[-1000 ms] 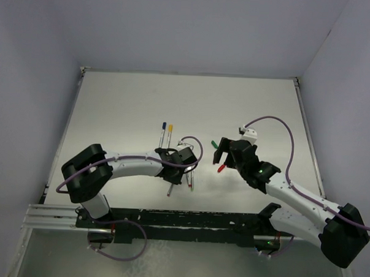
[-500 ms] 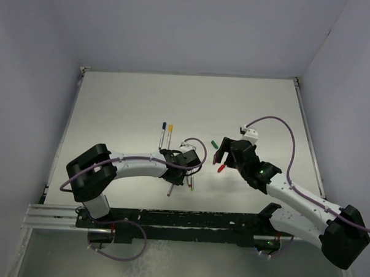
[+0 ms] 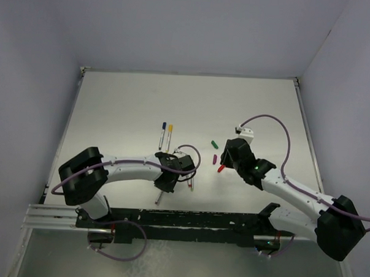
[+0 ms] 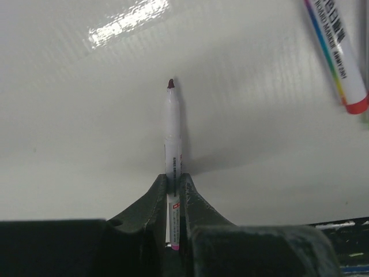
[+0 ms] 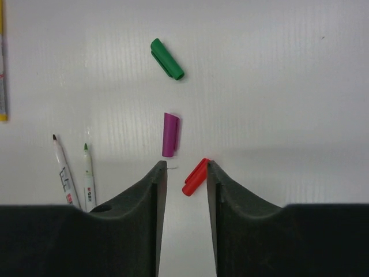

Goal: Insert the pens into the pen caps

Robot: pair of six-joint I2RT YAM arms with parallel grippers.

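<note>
My left gripper (image 4: 174, 180) (image 3: 165, 179) is shut on a thin white pen (image 4: 172, 133), which sticks out ahead with its dark reddish tip (image 4: 170, 83) just over the table. My right gripper (image 5: 184, 166) (image 3: 223, 160) is low over the table with its jaws a little apart. The red cap (image 5: 195, 177) (image 3: 221, 168) lies slanted on the table below them, touching neither finger. Ahead of it lie the purple cap (image 5: 170, 134) (image 3: 215, 159) and then the green cap (image 5: 167, 59) (image 3: 213, 143). Two uncapped pens (image 5: 64, 172) lie to the left.
Two capped pens, one blue-topped (image 3: 162, 134) and one yellow-topped (image 3: 169, 133), lie side by side behind the left gripper. Another pen (image 4: 339, 52) with a red end lies right of the held one. White walls enclose the table (image 3: 131, 105).
The right gripper's jaws have narrowed above the table. The left gripper has drawn back toward the near edge with the pen in it.
</note>
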